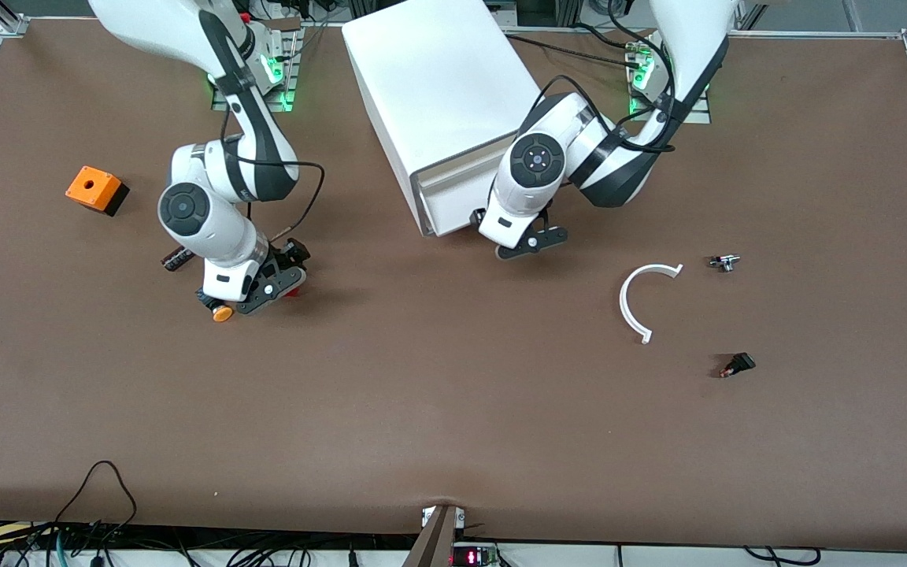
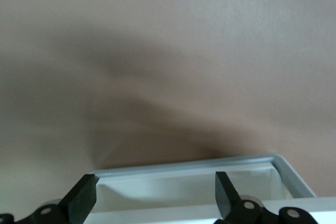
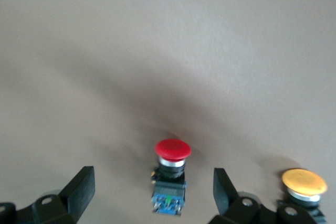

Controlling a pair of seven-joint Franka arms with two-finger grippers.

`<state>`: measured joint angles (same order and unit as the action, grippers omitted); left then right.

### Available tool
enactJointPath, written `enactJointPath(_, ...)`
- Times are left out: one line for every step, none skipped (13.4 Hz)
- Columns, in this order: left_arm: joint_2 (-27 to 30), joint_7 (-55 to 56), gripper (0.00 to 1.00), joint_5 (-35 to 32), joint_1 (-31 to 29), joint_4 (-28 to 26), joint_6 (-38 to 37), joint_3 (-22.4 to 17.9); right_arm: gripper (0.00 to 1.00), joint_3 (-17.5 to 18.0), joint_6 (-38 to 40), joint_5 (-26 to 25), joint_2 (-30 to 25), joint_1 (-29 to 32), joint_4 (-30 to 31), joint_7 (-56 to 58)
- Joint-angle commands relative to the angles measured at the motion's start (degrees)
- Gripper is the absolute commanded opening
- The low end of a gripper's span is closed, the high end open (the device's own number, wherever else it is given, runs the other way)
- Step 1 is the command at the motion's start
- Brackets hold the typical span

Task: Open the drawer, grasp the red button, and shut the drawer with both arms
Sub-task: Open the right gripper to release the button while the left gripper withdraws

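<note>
The red-capped button (image 3: 172,150) lies on its side on the table with its black-and-blue body below the open fingers of my right gripper (image 3: 153,183). In the front view only a sliver of its red cap (image 1: 294,294) shows under that gripper (image 1: 268,285). My left gripper (image 1: 530,241) is at the drawer front (image 1: 457,197) of the white cabinet (image 1: 438,94). In the left wrist view its fingers stand open (image 2: 155,195) with the drawer's pale rim (image 2: 199,164) between them. I cannot tell how far the drawer is open.
A like button with an orange-yellow cap (image 1: 223,313) sits right beside the right gripper and also shows in the right wrist view (image 3: 303,181). An orange box with a hole (image 1: 94,189), a small dark part (image 1: 176,259), a white curved piece (image 1: 633,303) and two small parts (image 1: 724,262) (image 1: 738,365) lie on the table.
</note>
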<state>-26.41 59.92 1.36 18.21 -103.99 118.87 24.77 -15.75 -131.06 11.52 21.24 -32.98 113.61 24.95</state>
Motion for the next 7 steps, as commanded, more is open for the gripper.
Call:
enactJointPath(1.80,0.19,1.00,1.54,-0.71,-2.97,-0.30,1.85,1.00,-0.68,11.40,-0.35,-0.58,0.63,-8.81,-0.60)
enactJointPath(1.89,0.28,1.00,1.63,-0.72,-3.32,-0.30,2.30,1.00,-1.21,15.44,-0.35,-0.23,0.81,-12.41,-0.60)
enactJointPath(1.89,0.28,1.00,1.63,-0.72,-3.85,-0.22,2.39,1.00,-1.82,18.62,-0.35,0.03,0.89,-15.14,-0.60)
enactJointPath(1.89,0.28,1.00,1.63,-0.54,-3.85,-0.13,2.48,1.00,-2.09,20.91,-0.35,0.21,0.98,-17.26,-0.60)
enactJointPath(1.80,0.28,1.00,1.63,-0.63,-3.94,-0.22,2.65,1.00,-2.35,21.89,-0.44,0.12,0.90,-18.24,-0.60)
enactJointPath(1.89,0.28,1.00,2.15,-0.80,-4.20,-0.30,3.26,1.00,-2.96,23.21,-0.61,-0.23,0.81,-18.68,-0.60)
enactJointPath(1.89,0.28,1.00,3.72,-1.24,-4.47,-0.22,3.53,1.00,-3.06,25.39,-0.70,-0.49,0.89,-19.82,-0.51)
